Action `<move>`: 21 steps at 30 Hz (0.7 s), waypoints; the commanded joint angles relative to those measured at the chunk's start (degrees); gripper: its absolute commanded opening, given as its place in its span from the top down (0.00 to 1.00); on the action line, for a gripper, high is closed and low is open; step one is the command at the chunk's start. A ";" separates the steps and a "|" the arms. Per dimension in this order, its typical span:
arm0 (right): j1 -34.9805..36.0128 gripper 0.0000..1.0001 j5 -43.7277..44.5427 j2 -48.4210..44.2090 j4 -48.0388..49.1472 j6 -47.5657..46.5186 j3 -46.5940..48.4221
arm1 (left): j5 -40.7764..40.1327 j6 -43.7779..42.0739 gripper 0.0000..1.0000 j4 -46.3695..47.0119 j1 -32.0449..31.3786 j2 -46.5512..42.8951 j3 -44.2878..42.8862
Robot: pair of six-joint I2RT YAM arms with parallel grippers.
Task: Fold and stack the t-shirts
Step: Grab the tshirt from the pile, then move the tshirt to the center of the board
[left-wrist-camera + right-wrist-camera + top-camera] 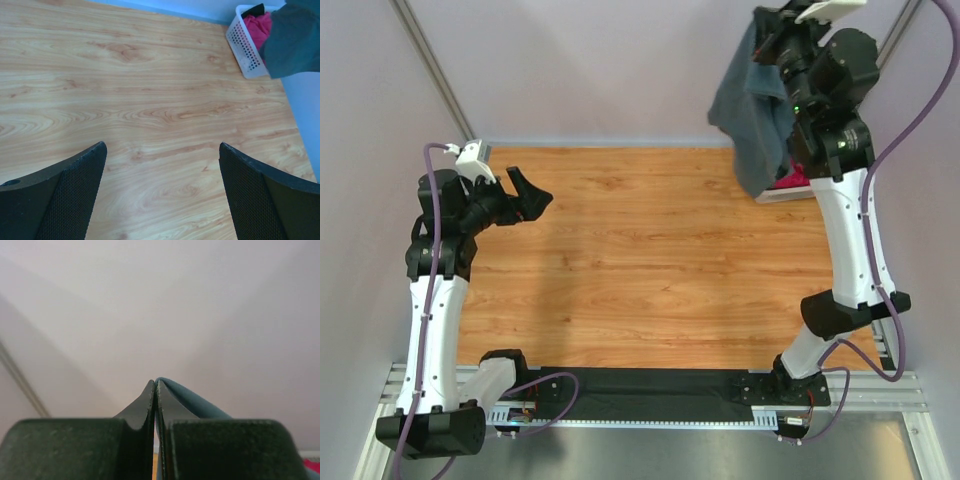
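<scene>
We log the right claw point(155, 388) clenched on the slate-blue t-shirt point(750, 120), hanging long-axis-down over the far right corner of the surface point(650, 250), well apart from the released left claw point(163, 148).

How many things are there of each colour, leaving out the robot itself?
white basket: 1
blue-grey shirt: 1, hanging from the right pincer
pink shirt: 1, in the white basket
black cloth: 1, in the white basket, barely showing
Total: 4

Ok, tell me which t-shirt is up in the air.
The blue-grey t-shirt, hanging from the right gripper; the magenta-pink and black ones sit in the white basket.
</scene>
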State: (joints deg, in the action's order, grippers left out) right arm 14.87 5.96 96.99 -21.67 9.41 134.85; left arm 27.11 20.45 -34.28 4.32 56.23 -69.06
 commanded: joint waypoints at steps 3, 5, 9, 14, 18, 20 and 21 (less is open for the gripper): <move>13.92 1.00 4.05 -1.45 4.36 -9.23 4.81 | 5.22 -0.14 0.00 3.43 0.34 -2.52 -0.55; 16.58 1.00 4.94 -1.45 4.01 -9.15 3.67 | 6.63 -0.06 0.00 3.78 0.34 -2.87 -0.55; 22.72 1.00 5.91 -1.37 4.27 -8.53 -2.38 | 7.60 -0.06 0.00 4.05 0.34 -3.32 -0.55; 25.73 0.99 8.10 0.04 2.87 -3.46 -12.82 | 6.90 0.03 0.00 4.05 0.34 -4.11 -0.11; 25.73 0.99 11.53 -1.71 6.01 2.71 -30.87 | 3.13 0.03 0.00 2.47 0.34 -4.28 -0.29; 25.64 0.99 14.16 -3.12 8.04 4.82 -39.61 | 1.54 0.56 0.00 1.33 0.34 -4.28 0.41; 25.56 1.00 16.69 -3.38 9.44 6.39 -46.97 | 1.02 1.25 0.00 1.24 0.25 -4.46 1.20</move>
State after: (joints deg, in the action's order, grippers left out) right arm 40.93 15.66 95.33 -15.68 10.04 98.94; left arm 30.55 20.69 -32.34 4.32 52.69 -68.90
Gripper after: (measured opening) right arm 0.007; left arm 0.993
